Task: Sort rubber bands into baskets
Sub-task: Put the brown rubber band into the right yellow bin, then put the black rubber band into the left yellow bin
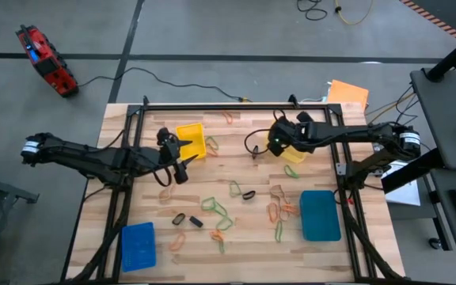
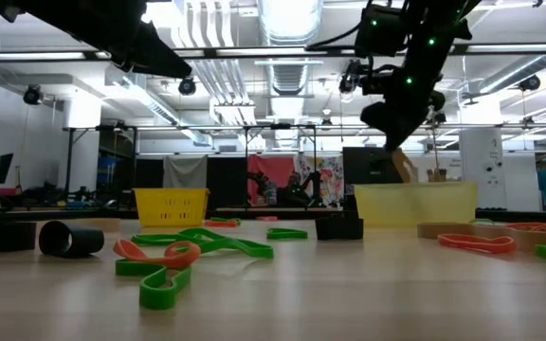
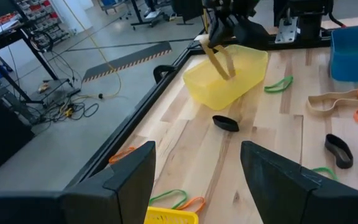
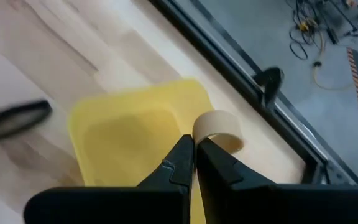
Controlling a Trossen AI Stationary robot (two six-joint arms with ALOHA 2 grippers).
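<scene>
The right gripper (image 4: 194, 144) hung over the pale yellow basket (image 4: 126, 134) at the far right of the table (image 1: 252, 237), its fingers pinched tight on a tan rubber band (image 4: 218, 126). That band drooped from the tips as a limp strip in the left wrist view, so it looked soft, light and floppy: a thing to nip by one thin edge of the loop, as was done there. Released, it would likely just fall, though rubber can cling to a pad.

The left gripper (image 1: 182, 156) waited to the left, beside the bright yellow basket (image 1: 191, 141), jaws wide and holding nothing.

Across the pale wooden planks the rest lay scattered: green loops (image 1: 214, 207), orange ones (image 1: 179, 241), tan ones (image 1: 279, 191) and short thick black bands (image 1: 248, 195), all flat and thin except the black, which stood up like stubby rings in the low view. They looked grippy rather than slick, and flat loops on wood would want a pinch across one strand.

The baskets were smooth moulded plastic, shallow and rectangular: the bright blue basket (image 1: 138, 246) near left, the teal basket (image 1: 321, 214) near right. The bright yellow one showed slotted walls in the low view.
</scene>
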